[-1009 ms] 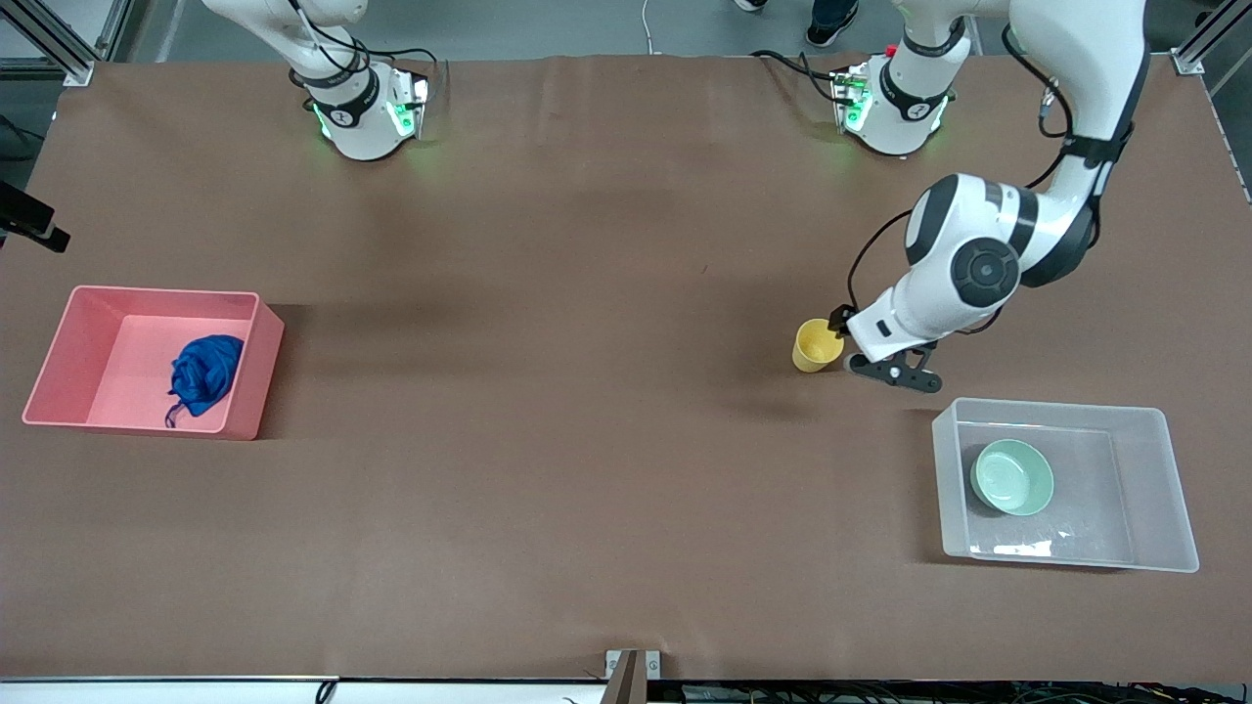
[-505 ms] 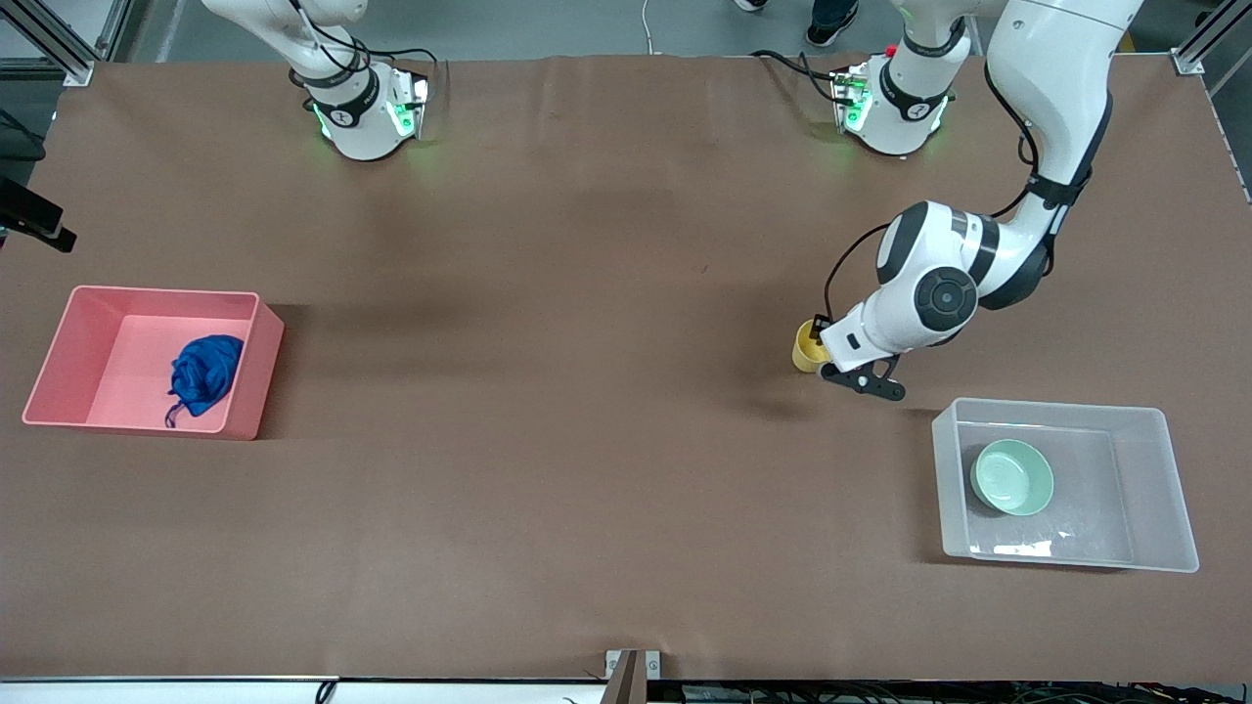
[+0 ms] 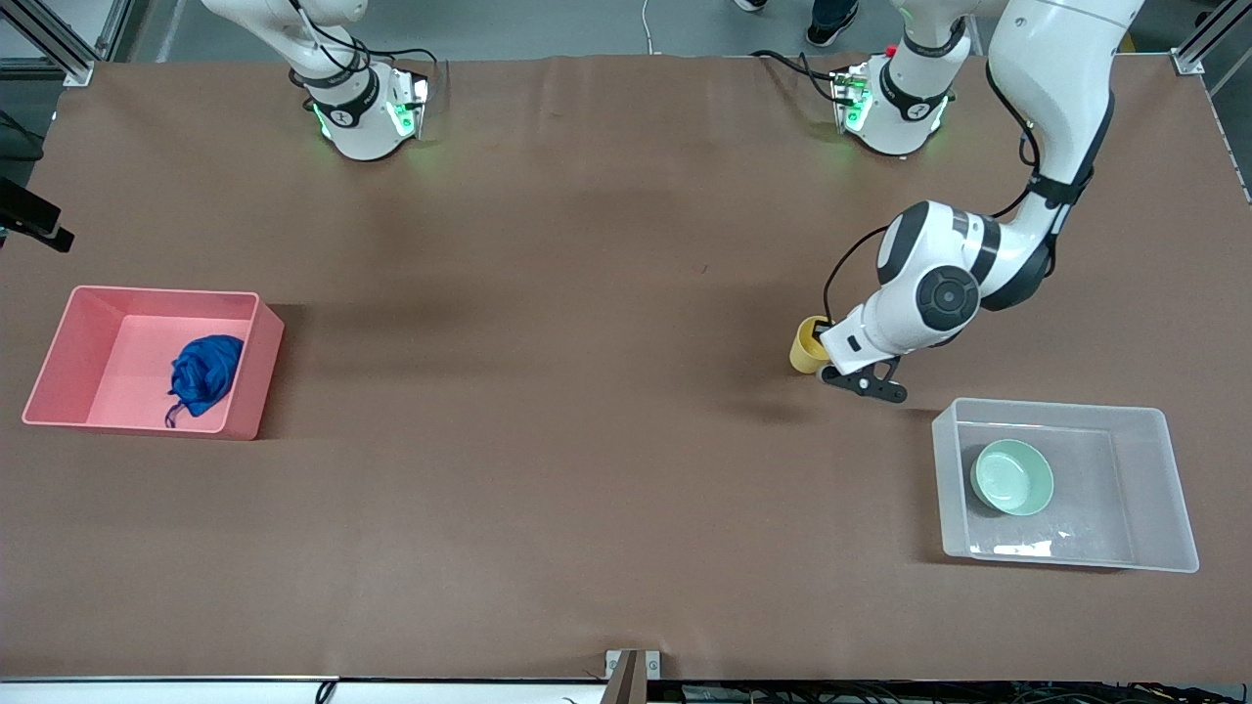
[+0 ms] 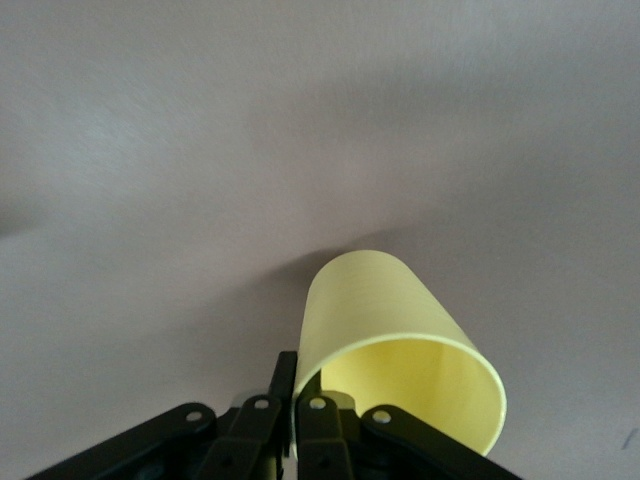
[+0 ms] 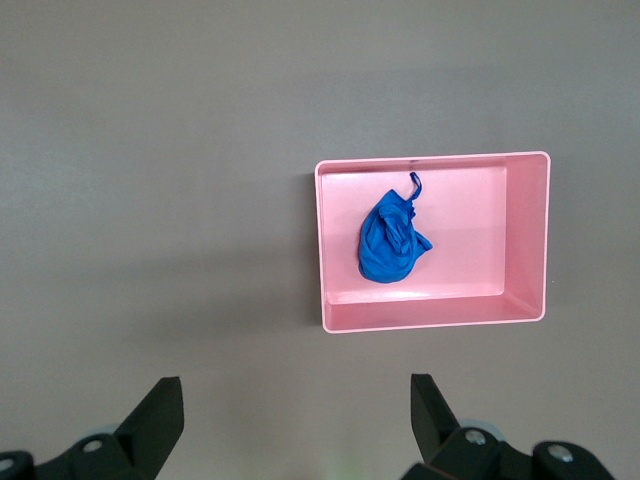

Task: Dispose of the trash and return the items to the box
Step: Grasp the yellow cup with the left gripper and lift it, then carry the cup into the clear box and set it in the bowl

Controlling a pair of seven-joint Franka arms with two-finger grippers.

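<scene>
My left gripper (image 3: 827,364) is closed on the yellow cup (image 3: 808,344): in the left wrist view the black fingers (image 4: 300,420) pinch the cup's (image 4: 390,345) wall at the rim, one inside, one outside. The cup tilts, mouth toward my wrist cam. Whether its base touches the table (image 3: 548,411) I can't tell. It sits toward my left arm's end of the table, farther from the front cam than the clear box (image 3: 1144,489) and near that box's corner, not in it.

The green bowl (image 3: 1012,476) is already in the clear box, upright, resting on the bottom on the side toward the table's middle. A bright white patch shows on the box bottom nearer the front cam than the bowl.

My right gripper (image 5: 297,420) hangs high w/ fingers (image 5: 432,410) wide apart, nothing between them. Its fingertips poke into the front view at the left edge; the right arm's base shows there too, and that arm waits. The right wrist view looks straight down on the pink bin (image 5: 525,240).

The blue wad (image 3: 203,374) lies inside the pink bin (image 3: 59,352), toward the wall nearest the table's middle, a thin string end trailing off it. The pink bin stands at my right arm's end of the table, well apart from the cup & clear box.
</scene>
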